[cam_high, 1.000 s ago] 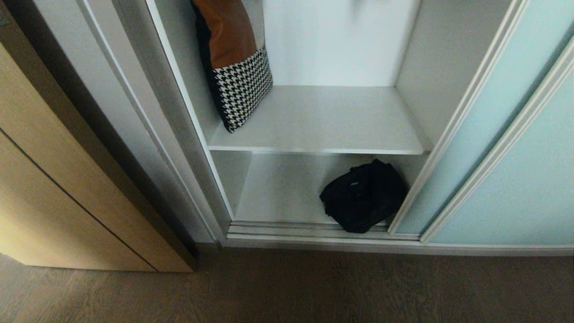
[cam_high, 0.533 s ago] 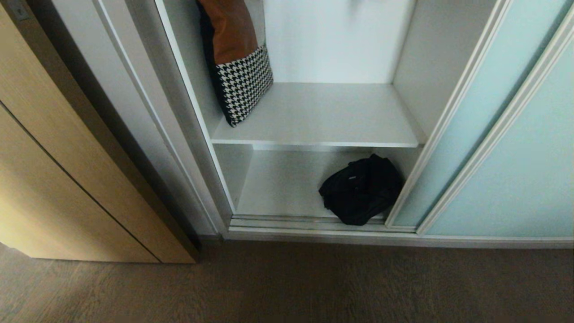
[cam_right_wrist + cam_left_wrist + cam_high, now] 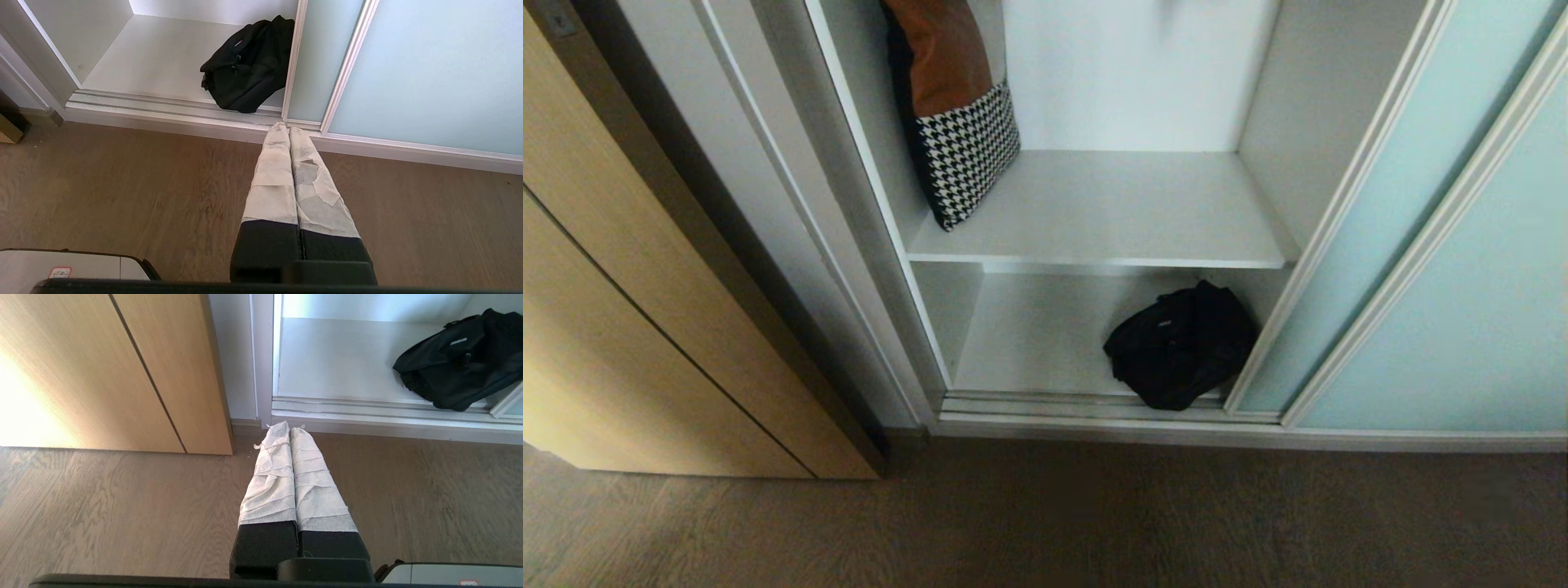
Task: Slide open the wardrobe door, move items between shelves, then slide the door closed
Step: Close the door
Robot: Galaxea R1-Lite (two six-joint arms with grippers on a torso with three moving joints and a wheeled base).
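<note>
The sliding wardrobe door (image 3: 1388,220), a pale aqua glass panel in a silver frame, stands slid to the right, leaving the wardrobe open. A black fabric bag (image 3: 1180,347) lies on the bottom shelf (image 3: 1037,339) against the door's edge; it also shows as the bag (image 3: 461,359) and the bag (image 3: 245,65) in the wrist views. The upper shelf (image 3: 1111,212) holds only a pillow. My left gripper (image 3: 289,426) and right gripper (image 3: 284,127) hang low over the floor in front of the wardrobe, both shut and empty. Neither arm shows in the head view.
A brown and houndstooth pillow (image 3: 956,122) leans in the upper shelf's left corner. A light wood cabinet (image 3: 645,327) stands left of the wardrobe. The door's bottom track (image 3: 1086,407) runs along the sill. Dark wood floor (image 3: 1045,523) lies in front.
The whole head view shifted slightly between one second and half a second ago, so the camera moved; since then it is still. Bag, pillow and door have not moved.
</note>
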